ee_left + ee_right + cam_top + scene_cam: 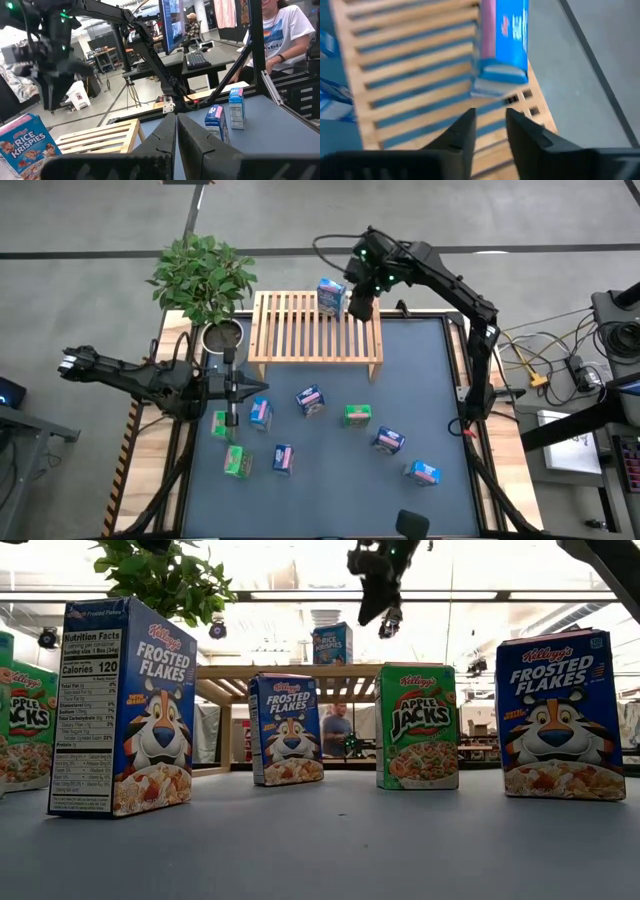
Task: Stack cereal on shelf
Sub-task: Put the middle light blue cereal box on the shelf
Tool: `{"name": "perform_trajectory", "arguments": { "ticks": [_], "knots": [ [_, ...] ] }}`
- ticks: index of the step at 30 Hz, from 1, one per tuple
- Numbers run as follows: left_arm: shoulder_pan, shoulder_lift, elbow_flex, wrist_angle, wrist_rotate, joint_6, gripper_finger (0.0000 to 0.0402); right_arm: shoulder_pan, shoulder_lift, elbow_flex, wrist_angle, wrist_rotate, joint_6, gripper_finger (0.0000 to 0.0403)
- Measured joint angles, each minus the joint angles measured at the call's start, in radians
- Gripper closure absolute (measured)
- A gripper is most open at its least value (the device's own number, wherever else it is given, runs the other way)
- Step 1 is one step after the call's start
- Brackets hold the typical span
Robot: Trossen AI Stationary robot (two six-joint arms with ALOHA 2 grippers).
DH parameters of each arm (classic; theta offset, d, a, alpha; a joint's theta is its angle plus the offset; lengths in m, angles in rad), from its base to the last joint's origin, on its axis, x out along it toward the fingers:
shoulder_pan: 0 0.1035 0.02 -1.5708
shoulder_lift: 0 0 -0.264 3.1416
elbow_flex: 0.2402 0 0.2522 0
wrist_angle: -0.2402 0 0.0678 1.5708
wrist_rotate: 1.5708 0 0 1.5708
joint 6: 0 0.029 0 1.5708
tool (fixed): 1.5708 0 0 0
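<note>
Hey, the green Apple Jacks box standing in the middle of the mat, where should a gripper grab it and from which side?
Probably from straight above: the Apple Jacks box stands upright with clear mat around it. Close the fingers across its thin depth near the top, pressing the broad front and back faces.

Grey floor seen around the tabletop; ceiling strip lights lit; monitor and keyboard noted behind.

Shelf slats mostly bare; Rice Krispies box occupies back-right; plant crowds left.
</note>
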Motion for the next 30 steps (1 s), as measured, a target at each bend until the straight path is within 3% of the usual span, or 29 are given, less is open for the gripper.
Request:
{"name": "perform_trajectory", "arguments": {
  "ticks": [5,15,30],
  "knots": [
    [0.000,0.000,0.000,-0.001,0.000,0.000,0.0402,-0.001,0.002,-0.100,0.113,0.052,-0.028,0.0388],
    [0.000,0.000,0.000,-0.006,0.000,0.000,0.0402,0.000,0.003,-0.202,0.359,0.095,-0.107,0.0390],
    [0.000,0.001,0.000,-0.005,0.000,0.000,0.0402,0.004,0.019,-0.243,0.447,0.064,-0.128,0.0390]
  ]
}}
